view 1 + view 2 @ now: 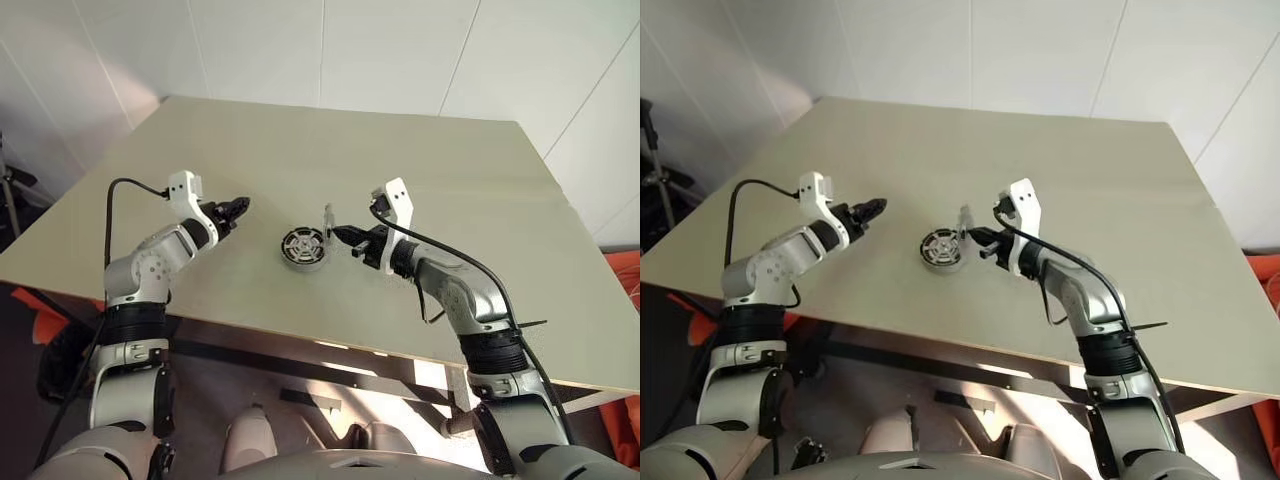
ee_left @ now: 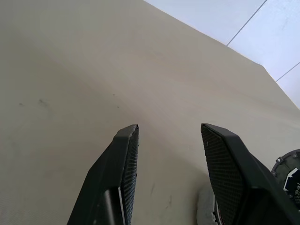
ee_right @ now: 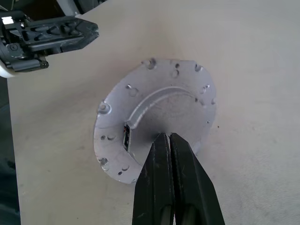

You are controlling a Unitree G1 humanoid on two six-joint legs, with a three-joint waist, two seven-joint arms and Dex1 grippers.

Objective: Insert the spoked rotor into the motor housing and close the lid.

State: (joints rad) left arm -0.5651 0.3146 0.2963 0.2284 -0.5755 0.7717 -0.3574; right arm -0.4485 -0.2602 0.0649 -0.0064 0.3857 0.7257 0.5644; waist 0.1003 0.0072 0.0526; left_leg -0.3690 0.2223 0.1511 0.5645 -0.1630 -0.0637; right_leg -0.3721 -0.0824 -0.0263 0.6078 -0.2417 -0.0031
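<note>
Left eye view: a wide beige worktop (image 1: pixel 450 190) runs back to a white wall, with bare surface all round the parts and its near edge just in front of the robot. Near the middle sits the motor housing (image 1: pixel 303 247), round and dark, the spoked rotor (image 1: pixel 302 242) lying inside it. Right beside it, the right gripper (image 1: pixel 335 233) has its shut jaws against the face of the lid (image 3: pixel 154 112), a grey disc standing on edge, upright. The left gripper (image 1: pixel 238 208) hovers well apart on the other side, jaws partly spread, holding nothing.
</note>
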